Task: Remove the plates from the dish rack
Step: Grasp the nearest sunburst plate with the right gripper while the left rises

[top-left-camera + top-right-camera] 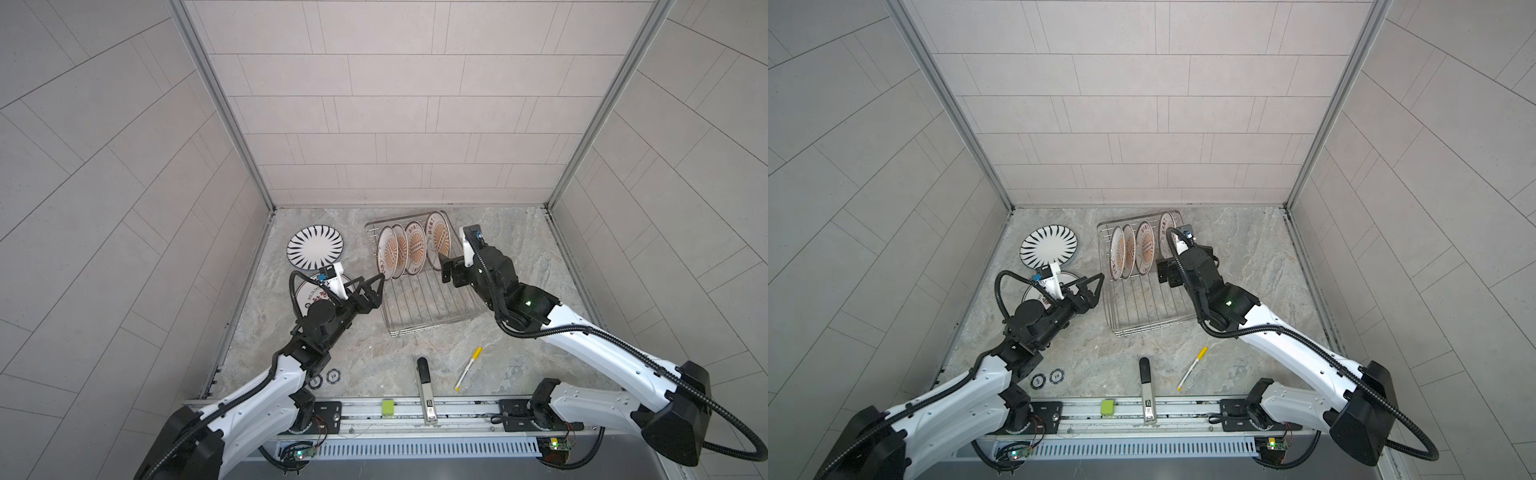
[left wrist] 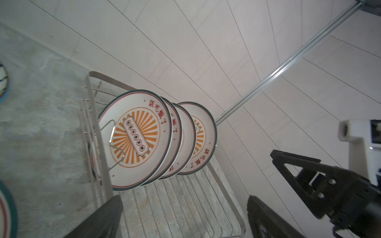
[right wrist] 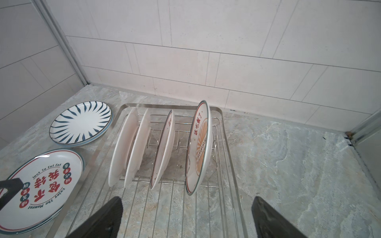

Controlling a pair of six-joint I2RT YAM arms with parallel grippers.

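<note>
Nearest the front edge, a green block [image 1: 387,406] sits on the metal rail [image 1: 469,409]. A black-and-silver stick [image 1: 424,384] lies half on that rail and half on the table [image 1: 365,345]. Just past the rail, 2 poker chips [image 1: 333,376] lie side by side beneath the left arm. A yellow-capped pen [image 1: 467,368] lies to the right of the stick, apart from it.

Farther in, the left gripper [image 1: 375,291] hovers just beside the left wall of the dish rack [image 1: 432,328]. Its fingers [image 2: 107,216] are spread wide and hold nothing. Partly hidden under that arm in both top views, a red-lettered plate [image 3: 41,185] lies flat on the table. From the rims showing below it, it seems to top a short stack.

The right gripper [image 1: 445,270] hangs over the right part of the rack. Its fingers [image 3: 268,218] are also spread wide and empty, pointing toward the plate just ahead.

The rack stands on the table toward the back wall, a little right of the middle. In its far half, 4 plates with orange sunbursts stand on edge among the prongs. The leftmost plate [image 3: 121,150] and the 2nd plate [image 3: 137,152] lean close together. The 3rd plate [image 3: 164,152] stands apart from them. The rightmost plate [image 3: 201,148] stands farther off again, tilted.

Beyond the red-lettered plate, near the back left corner, a striped plate [image 1: 316,251] lies flat on the table with another rim showing under it.
</note>
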